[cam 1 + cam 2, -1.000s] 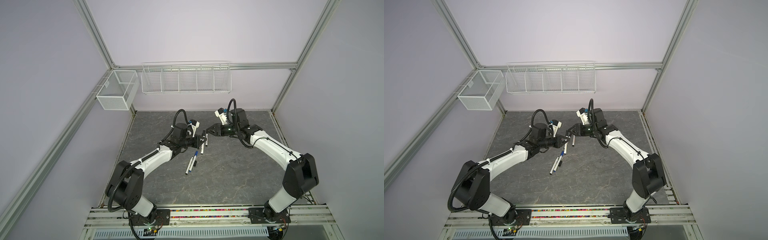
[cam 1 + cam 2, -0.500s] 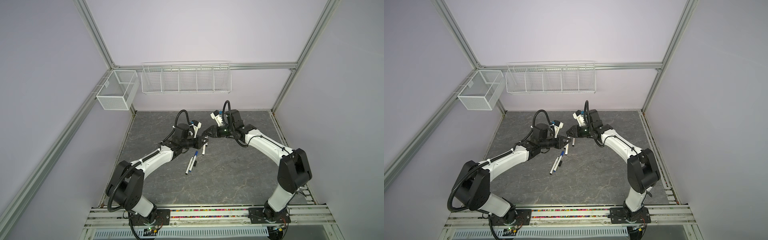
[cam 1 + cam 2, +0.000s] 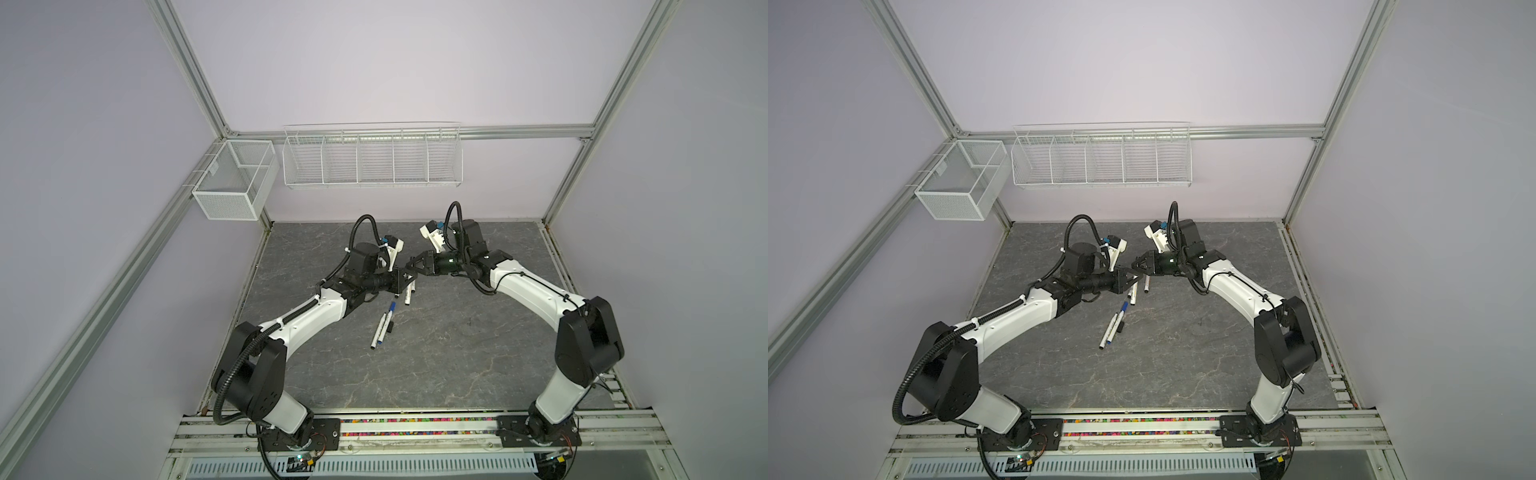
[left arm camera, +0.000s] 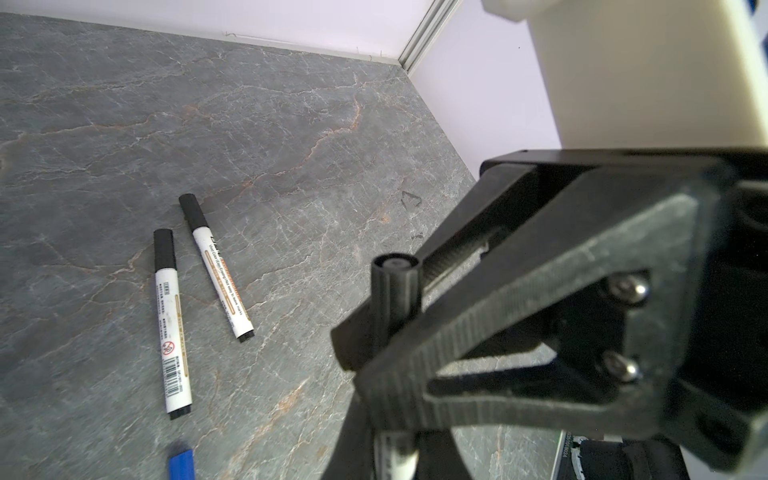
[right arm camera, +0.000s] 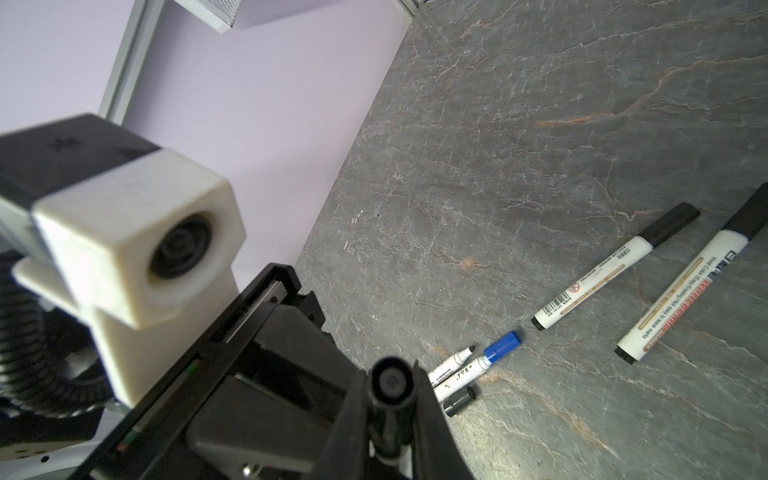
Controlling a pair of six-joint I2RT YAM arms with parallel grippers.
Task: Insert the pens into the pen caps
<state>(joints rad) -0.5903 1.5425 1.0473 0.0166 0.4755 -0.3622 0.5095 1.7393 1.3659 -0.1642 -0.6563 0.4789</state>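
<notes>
- On the far wall you have a wire basket (image 3: 372,158) split into five compartments, and a mesh box (image 3: 232,187) hangs on the left rail. Every pen you can see is on the table (image 3: 457,357) or in the grippers.
- Your two arms reach inward from the near rail with their forearms sloping low. The grippers meet tip to tip over the middle of the table, a little toward the far side.
- Your left gripper (image 4: 395,444) is clamped narrow on the white barrel of the held pen (image 4: 392,461).
- Your right gripper (image 5: 390,399) is pinched tight on the black cap (image 4: 394,286) at that pen's end.
- Just nearer than the grippers, a capped pen (image 4: 172,332) and a second capped pen (image 4: 222,278) lie side by side, not touching.
- Nearer still, around the table's middle, the blue pen (image 5: 469,370) lies right against an uncapped pen (image 5: 451,362), and a loose cap (image 5: 460,400) sits just beside them.
</notes>
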